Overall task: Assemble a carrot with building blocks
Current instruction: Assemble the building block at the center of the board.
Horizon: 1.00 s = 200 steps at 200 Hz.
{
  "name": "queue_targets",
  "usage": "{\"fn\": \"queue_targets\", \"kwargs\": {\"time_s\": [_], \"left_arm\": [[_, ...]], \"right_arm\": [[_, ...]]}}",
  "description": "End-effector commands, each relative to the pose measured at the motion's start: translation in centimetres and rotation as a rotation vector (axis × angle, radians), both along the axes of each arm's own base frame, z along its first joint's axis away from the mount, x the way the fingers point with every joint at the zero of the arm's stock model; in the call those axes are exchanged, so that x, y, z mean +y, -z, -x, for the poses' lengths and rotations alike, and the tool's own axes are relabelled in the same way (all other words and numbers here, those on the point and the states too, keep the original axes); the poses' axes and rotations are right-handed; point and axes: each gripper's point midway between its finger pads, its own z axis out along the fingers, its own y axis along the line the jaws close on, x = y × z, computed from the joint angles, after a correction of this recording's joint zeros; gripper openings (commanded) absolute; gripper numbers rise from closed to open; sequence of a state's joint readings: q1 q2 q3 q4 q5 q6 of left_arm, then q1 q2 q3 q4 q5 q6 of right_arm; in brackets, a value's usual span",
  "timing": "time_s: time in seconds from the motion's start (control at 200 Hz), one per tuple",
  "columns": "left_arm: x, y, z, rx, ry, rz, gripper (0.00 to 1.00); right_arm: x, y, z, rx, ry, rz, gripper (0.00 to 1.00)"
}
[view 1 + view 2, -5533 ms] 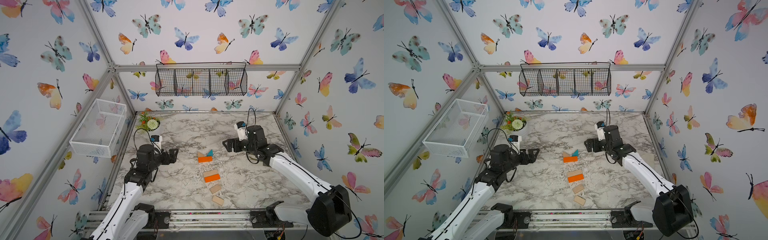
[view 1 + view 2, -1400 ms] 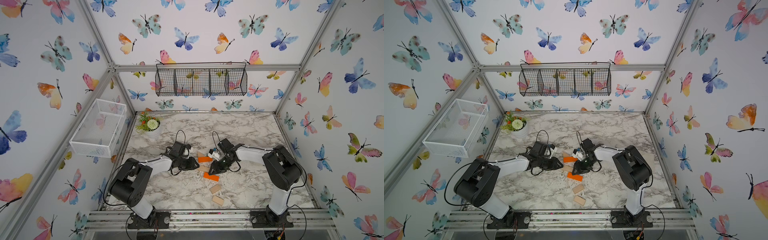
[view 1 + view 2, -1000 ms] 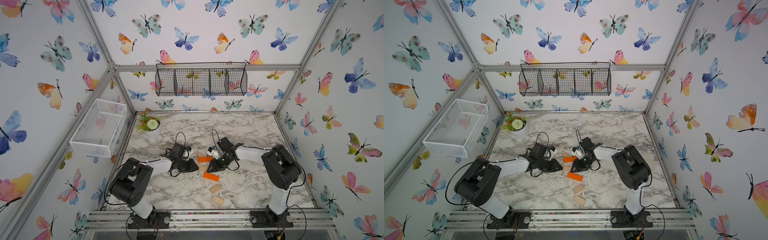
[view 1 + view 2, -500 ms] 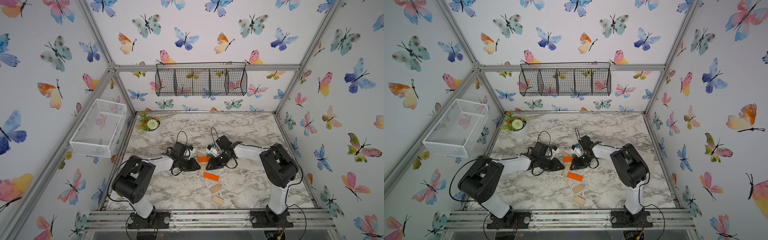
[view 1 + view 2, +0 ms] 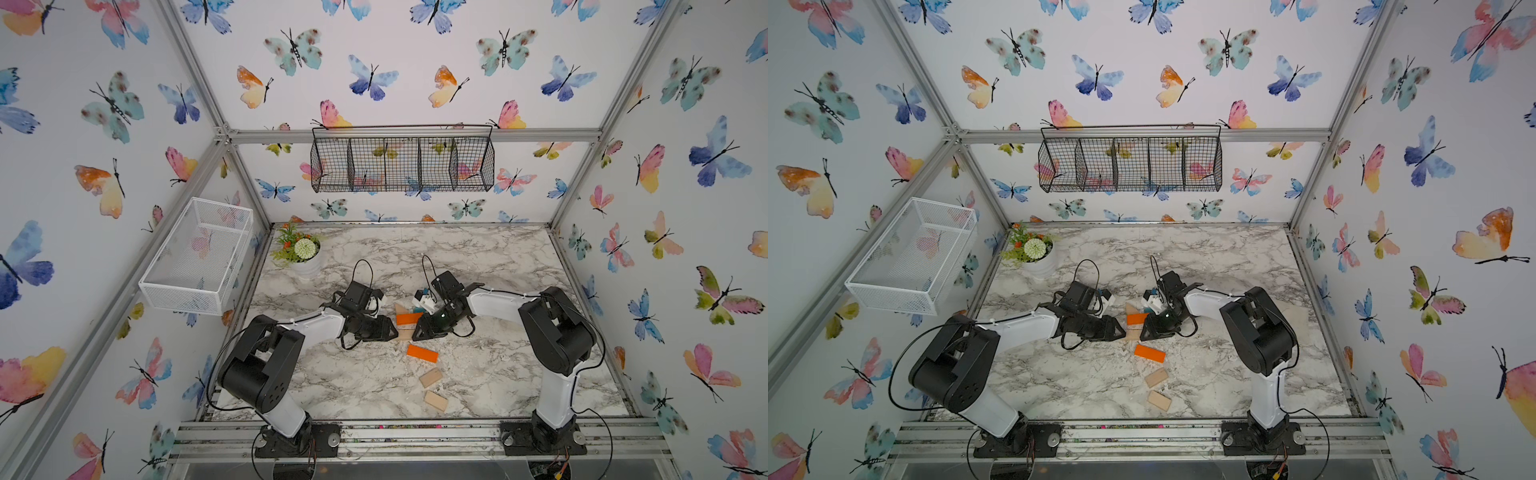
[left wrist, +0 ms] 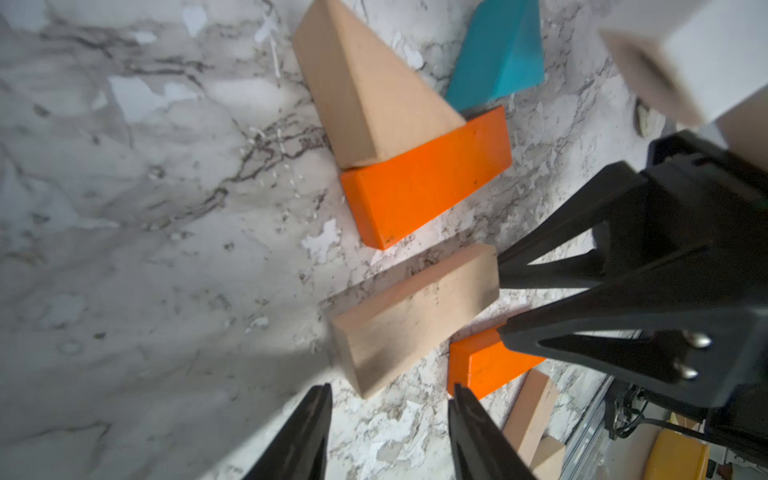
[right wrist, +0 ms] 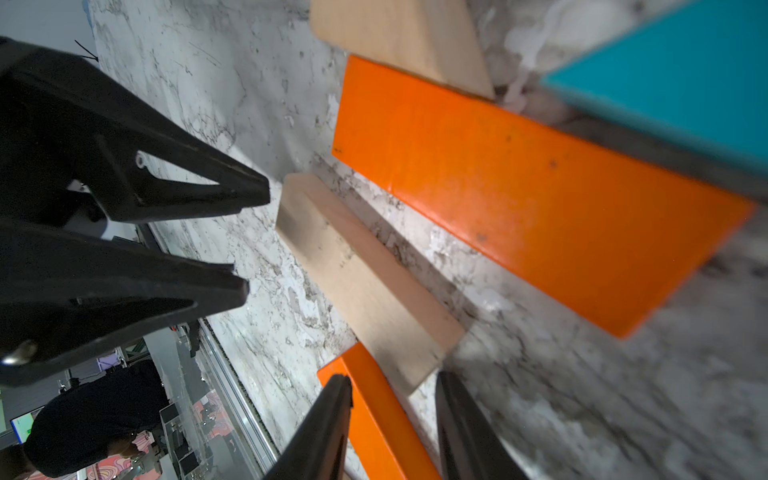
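Carrot [image 5: 409, 319], centre of marble table [image 5: 498, 257], row-closing step: tan bar [image 6: 415, 316] is lying just apart from orange bar [image 6: 428, 178], which is sitting by tan triangle [image 6: 365, 91] and teal triangle [image 6: 498, 54]. Left gripper [image 6: 390, 388] and right gripper [image 7: 392, 378] are flanking its ends, jaws parted, holding nothing. Next, likely: nudging it flush, squarely.

Colour rundown, blocks and cell.
Worktop [image 5: 503, 257] white marble, grey veining. First bar [image 5: 408, 318] and second bar [image 5: 422, 353] orange; third bar [image 6: 411, 320], big triangle [image 6: 365, 91], two small blocks [image 5: 430, 377] [image 5: 436, 401] plain pale wood; small triangle [image 6: 496, 54] teal. Left tool [image 6: 390, 388] and right tool [image 7: 395, 376] black. Wire basket [image 5: 401, 164] black. Walls [image 5: 374, 79] white with watercolour butterflies: blue, pink, orange, teal.
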<state>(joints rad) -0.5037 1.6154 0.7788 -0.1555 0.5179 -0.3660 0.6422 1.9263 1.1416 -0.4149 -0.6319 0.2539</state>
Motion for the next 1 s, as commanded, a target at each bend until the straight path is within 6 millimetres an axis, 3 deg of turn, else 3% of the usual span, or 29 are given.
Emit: {"fn": "queue_targets", "kwargs": {"time_s": [0.0,0.075,0.14,0.536,0.811,0.996], "left_arm": [[0.0,1.0,0.4,0.016,0.008,0.015,0.42],[-0.5,1.0,0.5,0.024,0.023,0.047,0.31],[-0.7,1.0,0.5,0.030,0.025,0.059,0.27],[-2.4,-0.7,-0.9,0.016,0.028,0.135,0.25],[-3.8,0.0,0.1,0.045,0.069,0.147,0.23],[-4.2,0.1,-0.4,0.038,0.069,0.144,0.23]], "right_arm": [[-0.1,0.3,-0.1,0.007,0.000,0.017,0.40],[-0.1,0.1,-0.2,-0.001,0.003,0.016,0.40],[-0.1,0.1,-0.3,-0.005,0.006,0.018,0.39],[0.1,-0.2,-1.6,-0.045,0.025,0.042,0.39],[-0.2,-0.4,-2.4,-0.068,0.030,0.063,0.38],[-0.4,-0.4,-2.4,-0.071,0.029,0.071,0.38]]}}
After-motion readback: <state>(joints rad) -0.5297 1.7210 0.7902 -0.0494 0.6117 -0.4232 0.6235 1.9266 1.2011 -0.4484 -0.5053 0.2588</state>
